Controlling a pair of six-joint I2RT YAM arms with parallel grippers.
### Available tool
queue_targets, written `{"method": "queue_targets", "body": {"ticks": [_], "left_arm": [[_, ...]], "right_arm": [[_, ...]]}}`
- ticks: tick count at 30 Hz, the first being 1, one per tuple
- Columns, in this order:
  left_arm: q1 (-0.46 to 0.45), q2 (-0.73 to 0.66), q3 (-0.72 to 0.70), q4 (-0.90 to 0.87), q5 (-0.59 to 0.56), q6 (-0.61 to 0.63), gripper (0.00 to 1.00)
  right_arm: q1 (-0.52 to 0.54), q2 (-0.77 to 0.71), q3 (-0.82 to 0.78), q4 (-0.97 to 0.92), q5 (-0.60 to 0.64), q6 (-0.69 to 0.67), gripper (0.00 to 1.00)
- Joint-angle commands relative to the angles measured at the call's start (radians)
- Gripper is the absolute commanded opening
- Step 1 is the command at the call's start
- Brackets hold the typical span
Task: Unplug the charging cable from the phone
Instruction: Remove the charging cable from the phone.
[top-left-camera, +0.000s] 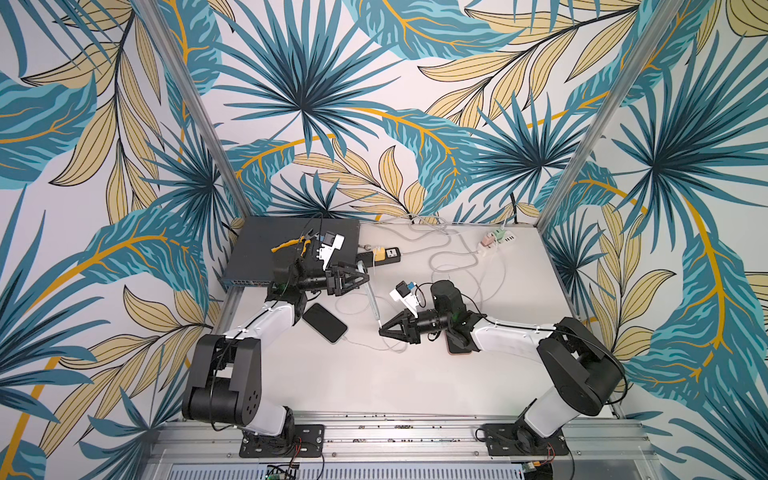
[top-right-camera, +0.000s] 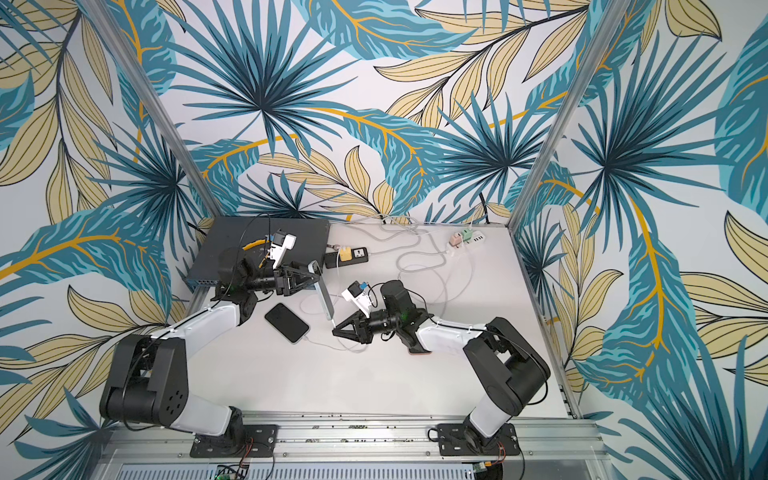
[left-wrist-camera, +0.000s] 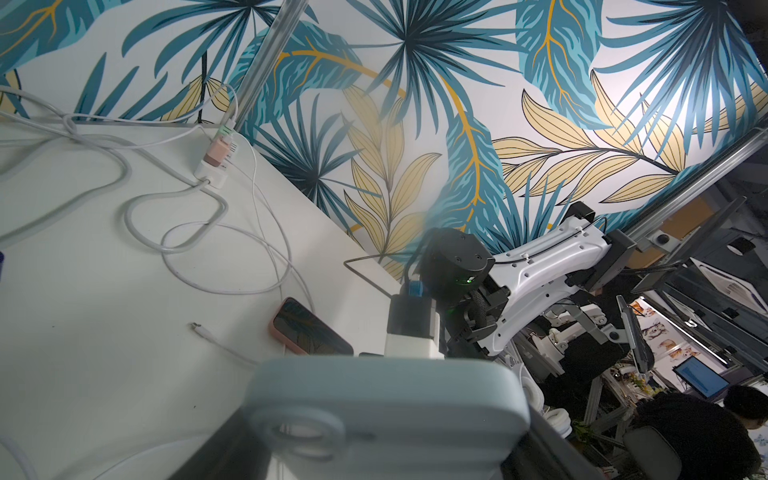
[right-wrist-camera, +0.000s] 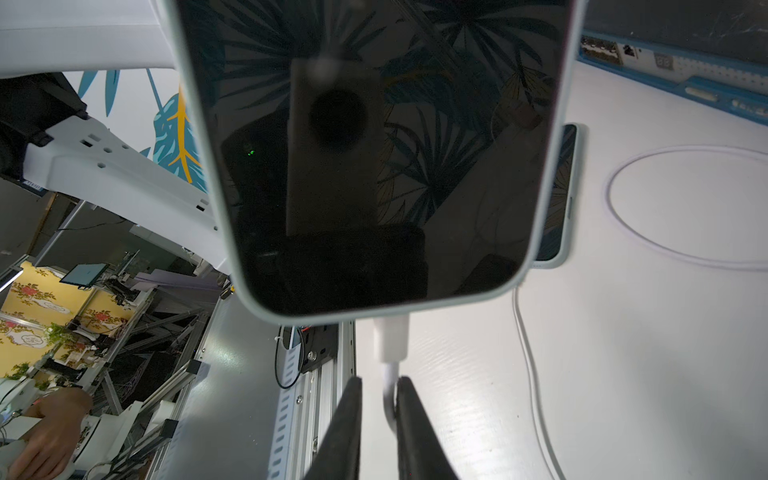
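Both top views: I have the phone (top-left-camera: 372, 293) lifted edge-on near the centre of the table (top-left-camera: 415, 374), the left gripper (top-left-camera: 360, 277) clamped near its 12 o'clock end, reaching in from 9 o'clock; the right gripper (top-left-camera: 381, 331) sits at its 6 o'clock end; a dark phone (top-left-camera: 325, 323) lies flat at 8 o'clock.

Left wrist: the case back (left-wrist-camera: 374, 415), blurred and cut off; that gripper's own jaws are hidden.

Right wrist: plug (right-wrist-camera: 390, 336) seated in the port, so I judge nothing unplugged yet; fingers (right-wrist-camera: 409, 424) narrowly flank the charging cable (right-wrist-camera: 387, 376), a sliver of gap on one side; whether they pinch it I cannot tell; the pull remains.
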Motion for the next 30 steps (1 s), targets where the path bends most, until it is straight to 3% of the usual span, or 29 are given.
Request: {"method": "queue_targets", "body": {"ticks": [1, 13, 17, 30], "left_arm": [[0.009, -0.026, 0.007, 0.041, 0.001, -0.006, 0.4], [0.012, -0.026, 0.007, 0.042, 0.002, -0.007, 0.4], [0.013, -0.026, 0.007, 0.042, 0.004, -0.007, 0.4], [0.021, -0.027, 0.013, 0.046, 0.005, -0.013, 0.4]], "right_arm": [[0.01, 0.014, 0.009, -0.007, 0.017, -0.017, 0.17], [0.014, -0.002, 0.006, -0.023, 0.044, -0.044, 0.08], [0.014, -0.015, -0.004, -0.023, 0.055, -0.05, 0.01], [0.016, -0.018, -0.029, -0.016, 0.013, -0.048, 0.0]]}}
